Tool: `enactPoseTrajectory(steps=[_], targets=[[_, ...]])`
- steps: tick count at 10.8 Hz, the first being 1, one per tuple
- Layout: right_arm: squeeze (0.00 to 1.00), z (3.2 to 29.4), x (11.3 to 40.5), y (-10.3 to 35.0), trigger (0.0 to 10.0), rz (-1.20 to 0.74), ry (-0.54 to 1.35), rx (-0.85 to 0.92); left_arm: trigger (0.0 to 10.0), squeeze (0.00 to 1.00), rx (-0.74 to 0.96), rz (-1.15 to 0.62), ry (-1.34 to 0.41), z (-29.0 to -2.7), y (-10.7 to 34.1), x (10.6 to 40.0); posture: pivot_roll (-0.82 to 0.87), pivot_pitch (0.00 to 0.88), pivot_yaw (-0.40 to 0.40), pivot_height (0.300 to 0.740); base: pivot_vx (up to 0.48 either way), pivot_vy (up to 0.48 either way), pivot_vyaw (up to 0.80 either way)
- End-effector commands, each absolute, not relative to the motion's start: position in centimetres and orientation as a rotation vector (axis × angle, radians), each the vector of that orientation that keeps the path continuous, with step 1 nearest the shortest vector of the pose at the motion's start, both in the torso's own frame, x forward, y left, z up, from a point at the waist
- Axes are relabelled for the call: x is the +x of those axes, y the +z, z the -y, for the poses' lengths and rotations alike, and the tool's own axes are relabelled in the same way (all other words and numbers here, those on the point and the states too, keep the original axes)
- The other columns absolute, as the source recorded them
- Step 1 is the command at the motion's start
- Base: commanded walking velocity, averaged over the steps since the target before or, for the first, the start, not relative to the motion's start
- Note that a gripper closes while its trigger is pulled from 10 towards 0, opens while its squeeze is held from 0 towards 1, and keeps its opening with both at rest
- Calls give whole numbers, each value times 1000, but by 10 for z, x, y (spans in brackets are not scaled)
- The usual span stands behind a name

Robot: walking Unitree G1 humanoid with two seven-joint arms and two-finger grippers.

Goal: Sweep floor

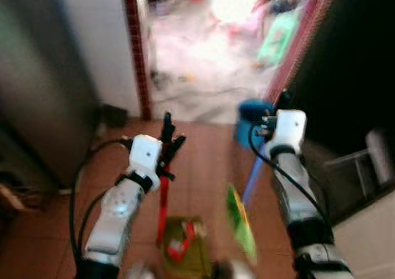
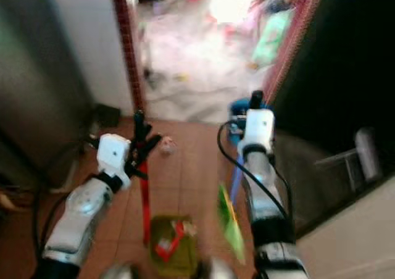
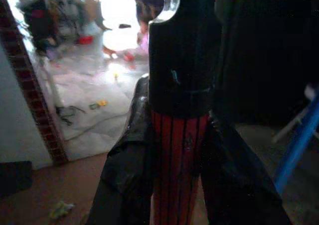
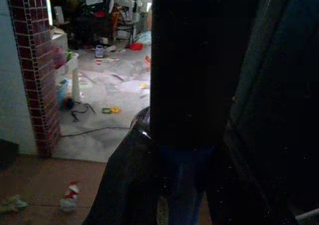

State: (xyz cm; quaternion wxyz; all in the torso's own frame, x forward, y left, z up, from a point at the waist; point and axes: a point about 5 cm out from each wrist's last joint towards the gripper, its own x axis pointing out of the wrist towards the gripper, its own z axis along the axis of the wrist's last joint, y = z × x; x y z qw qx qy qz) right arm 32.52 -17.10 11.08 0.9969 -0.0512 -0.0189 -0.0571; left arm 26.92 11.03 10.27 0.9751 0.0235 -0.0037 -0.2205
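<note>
**tilefan:** The left gripper (image 1: 168,144) was clamped around a red handle (image 1: 163,208), fingers wrapped on it just under the black cap at its top. You could see that clearly from the left wrist view, where the red shaft (image 3: 178,175) ran straight up between the black fingers (image 3: 124,180). The right gripper (image 1: 276,114) was closed on a blue handle (image 1: 253,177) the same way, near its dark top end. So both tools were upright-ish in front of it, heads down near its feet.

**broomwatcher:** Which one was the broom though?

**tilefan:** Honestly couldn't tell for sure, the head views were smeared. At the foot of the red handle there was an olive-green flat thing (image 1: 185,245) with red bits on it, and at the foot of the blue one a bright green edge (image 1: 241,220) standing tilted. My guess was a dustpan and a broom head, but I wouldn't swear which was which.

**broomwatcher:** And how much floor had it actually got through?

**tilefan:** Not much, going by what was lying around. On the terracotta tiles (image 1: 203,155) there was a crumpled scrap (image 2: 166,146) just ahead of the left gripper, and the right wrist view caught a red-and-white wrapper (image 4: 71,195) and another bit of litter (image 4: 12,203) near the brick pillar (image 4: 35,70). Past the doorway the pale floor (image 4: 107,93) was a mess: a cable, small toys, all sorts. I'd have called it early days, with both rooms left to do.
</note>
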Motion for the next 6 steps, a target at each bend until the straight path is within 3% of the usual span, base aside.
enactPoseTrajectory(steps=[1,3,6], targets=[[0,171,328,116,10000,48,-121,-124,10000,0,15,80,-399,-117,116,273,8,28,-54,740,0,0,-419],[0,174,327,115,10000,47,-136,-133,10000,0,-25,104,-379,-123,121,278,2,35,-53,740,0,0,-416],[0,171,333,124,10000,76,-101,-114,10000,0,8,61,-381,-122,108,285,-5,34,-55,740,0,0,0]])
